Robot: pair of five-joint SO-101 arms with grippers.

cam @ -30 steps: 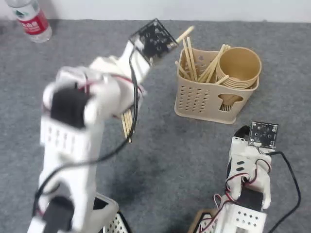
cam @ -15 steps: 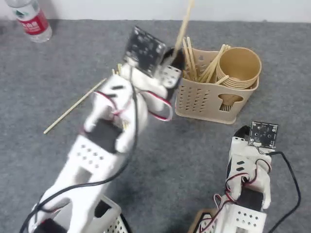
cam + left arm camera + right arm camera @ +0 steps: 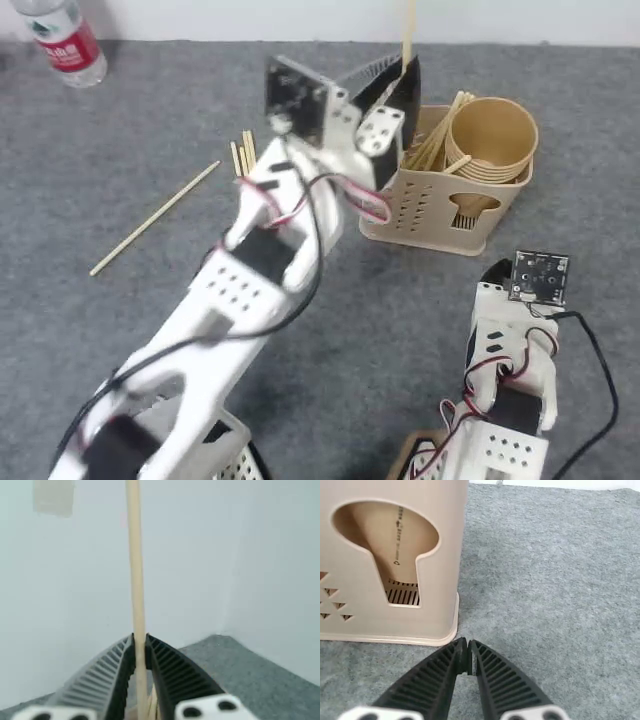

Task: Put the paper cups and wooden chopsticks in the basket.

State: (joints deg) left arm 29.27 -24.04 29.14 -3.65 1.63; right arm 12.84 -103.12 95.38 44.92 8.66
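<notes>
The grey tabletop [image 3: 120,130] carries everything. The left arm [image 3: 250,270] stretches across it to the beige basket [image 3: 440,215], and its left end effector [image 3: 395,85] sits over the basket's chopstick end, pinching a held chopstick [image 3: 408,30] that stands upright; the left wrist view shows the stick [image 3: 134,555] clamped between the ribbed fingers [image 3: 140,637]. The right arm [image 3: 505,350] sits near the basket's front wall [image 3: 445,555], its right end effector [image 3: 468,642] pressed together on nothing, just off the base. Stacked paper cups [image 3: 492,135] fill one compartment, and a sheaf of chopsticks [image 3: 440,135] leans in the other. Outside the basket, a loose chopstick [image 3: 155,218] lies slanted on the tabletop, and a few chopstick ends [image 3: 243,155] show beside the left arm. A bottle [image 3: 65,40] stands at the far corner.
</notes>
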